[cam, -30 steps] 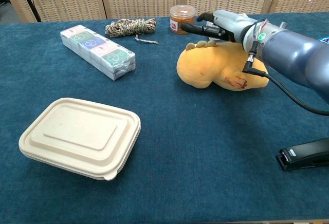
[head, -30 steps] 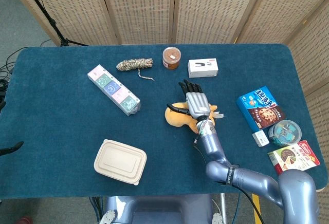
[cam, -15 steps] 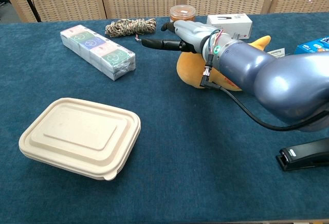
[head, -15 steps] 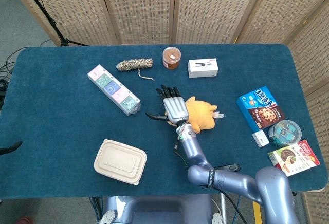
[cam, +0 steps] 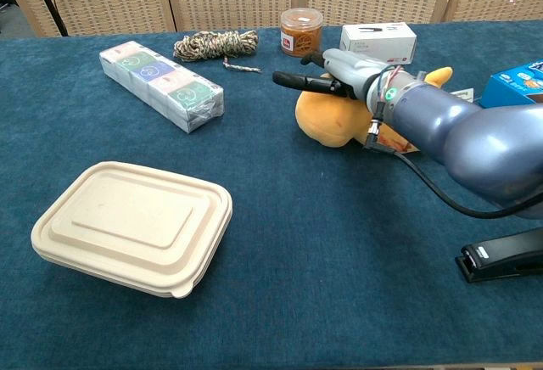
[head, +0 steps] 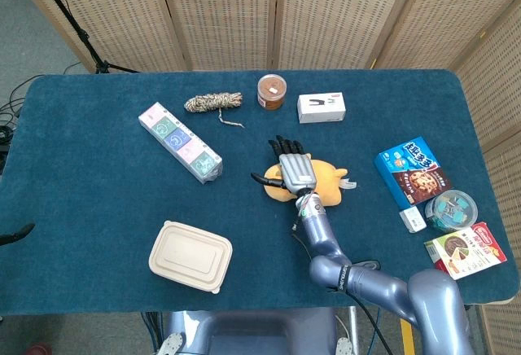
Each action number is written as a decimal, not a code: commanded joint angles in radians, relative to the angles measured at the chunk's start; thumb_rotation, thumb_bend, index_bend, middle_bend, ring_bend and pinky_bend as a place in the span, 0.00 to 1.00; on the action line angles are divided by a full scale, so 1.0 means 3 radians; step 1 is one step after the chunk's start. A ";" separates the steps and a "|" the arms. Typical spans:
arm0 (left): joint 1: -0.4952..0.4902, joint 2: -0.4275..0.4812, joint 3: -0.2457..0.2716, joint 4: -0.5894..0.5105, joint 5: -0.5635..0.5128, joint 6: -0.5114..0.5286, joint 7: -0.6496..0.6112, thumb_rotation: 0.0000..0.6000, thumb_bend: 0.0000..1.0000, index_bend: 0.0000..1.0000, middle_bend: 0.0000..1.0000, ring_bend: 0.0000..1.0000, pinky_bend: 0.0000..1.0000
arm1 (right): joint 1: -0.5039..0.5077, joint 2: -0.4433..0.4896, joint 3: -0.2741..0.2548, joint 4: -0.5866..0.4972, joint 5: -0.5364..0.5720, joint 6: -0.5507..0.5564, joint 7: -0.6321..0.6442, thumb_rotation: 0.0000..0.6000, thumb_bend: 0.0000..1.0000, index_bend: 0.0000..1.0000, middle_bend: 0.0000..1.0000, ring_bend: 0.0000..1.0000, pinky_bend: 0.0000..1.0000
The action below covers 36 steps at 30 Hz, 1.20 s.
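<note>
My right hand point(head: 295, 171) is spread wide, palm down over the yellow plush toy point(head: 321, 185), thumb stuck out to the side, gripping nothing; can't tell if the palm actually touches. Toy lies just in front of the white box point(head: 321, 107), with the brown jar point(head: 272, 91) beside that.

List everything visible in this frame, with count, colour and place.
Plush toy: 1, yellow, table centre, under the right hand.
Lidded food box: 1, beige, front left.
Long wrapped pack: 1, pastel, left of centre.
Rope bundle: 1, tan, back.
Jar: 1, brown, back centre.
White box: 1, beside jar.
Cookie box: 1, blue, right.
Round tub: 1, clear, right.
Snack box: 1, red, front right.
Stapler: 1, black, front right.
Table: 1, blue.
Right hand: 1, grey and black, fingers spread over the toy.
</note>
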 commanded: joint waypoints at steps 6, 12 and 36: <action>-0.0014 -0.0016 -0.0002 -0.0020 -0.0018 -0.0015 0.0056 1.00 0.00 0.00 0.00 0.00 0.00 | -0.0201 0.0196 -0.0027 -0.0009 -0.0110 0.0025 0.0205 0.00 0.00 0.00 0.00 0.00 0.00; -0.0025 -0.0038 0.0004 -0.0043 -0.0021 -0.0019 0.0138 1.00 0.00 0.00 0.00 0.00 0.00 | -0.0348 0.0366 -0.0031 -0.0176 -0.0124 0.0060 0.0293 0.00 0.00 0.00 0.00 0.00 0.00; -0.0021 -0.0011 0.0012 -0.0033 0.0007 -0.0024 0.0058 1.00 0.00 0.00 0.00 0.00 0.00 | -0.0229 0.0285 -0.0118 -0.0956 -0.0489 0.0544 -0.0230 0.00 0.00 0.00 0.00 0.00 0.00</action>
